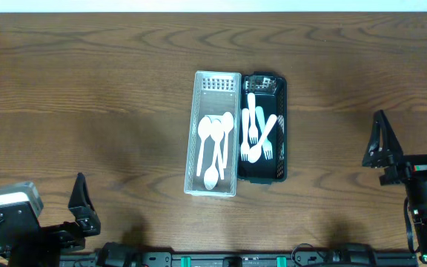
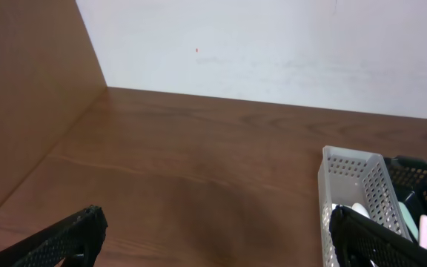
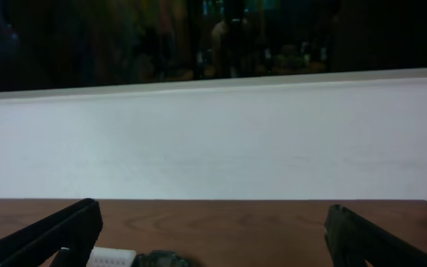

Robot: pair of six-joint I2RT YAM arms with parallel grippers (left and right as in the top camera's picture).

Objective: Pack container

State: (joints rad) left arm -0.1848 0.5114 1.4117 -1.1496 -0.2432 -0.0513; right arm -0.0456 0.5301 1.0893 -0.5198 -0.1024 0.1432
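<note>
White basket (image 1: pixel 196 133) holds four spoons (image 1: pixel 215 141), black basket (image 1: pixel 281 126) forks (image 1: pixel 252 122) (number unclear); left pincer (image 2: pixel 221 241) and right pincer (image 3: pixel 213 233) both spread.

Soft, even light covers the table (image 1: pixel 87 89) with only faint shadows near its lower edge, while the right wrist view is dimmer, slightly blurred, dark on top.

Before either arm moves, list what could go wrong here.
The white basket and black basket stand wall to wall, so the right gripper, reaching in, may snag the shared side and drag both. The spoons overlap in a heap; pinching one could lift or flick its neighbours.
</note>
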